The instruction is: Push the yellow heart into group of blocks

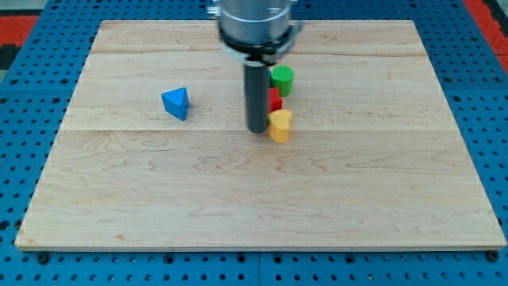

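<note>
Yellow heart: the yellow heart (279, 125) is sitting just above the middle of the frame, a little right of centre, pressed up against the red block above it, so it is looking already joined to the cluster.
Red block: the red block (275, 100) is peeking out between the heart and the green one, mostly hidden by the rod, so its shape is not showing.
Green block: the green cylinder (282, 79) is standing at the top of the short column, touching or nearly touching the red one.
Tip: the tip (257, 129) is resting on the board just beside the heart's left edge, seemingly touching it; that placement is suggesting a sideways or upward nudge to keep the heart tight against its neighbours.
Pincer: there is none on this arm, only the plain dark rod, so nothing is being held.
Blue block: the blue pyramid-like block (176, 103) is lying well apart in the left-centre of the frame, taking no part.
Board: the wooden board (254, 206) is lying flat over a blue pegboard (24, 119).
Progress: the push is appearing all but finished.
</note>
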